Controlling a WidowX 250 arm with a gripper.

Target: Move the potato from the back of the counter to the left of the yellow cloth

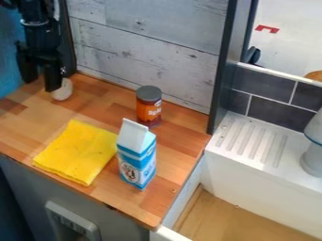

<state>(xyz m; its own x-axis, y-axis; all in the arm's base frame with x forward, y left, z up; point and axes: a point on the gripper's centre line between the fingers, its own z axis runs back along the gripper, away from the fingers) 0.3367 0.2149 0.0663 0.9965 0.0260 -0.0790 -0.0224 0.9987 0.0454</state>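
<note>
The pale rounded object (63,90) sits on the wooden surface (24,128), just right of the gripper's (40,85) wide-parted jaws in view, partly behind one; contact is unclear. Farther out lie the yellow cloth (78,150) and upright can (149,111).

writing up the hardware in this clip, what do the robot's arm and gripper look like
The arm is black, built of chunky, angular sections, with a thin pale band around it near the picture's top edge. The gripper is black too, with two thick, blocky, straight-sided fingers. The finer joints are too dark to make out.
</note>
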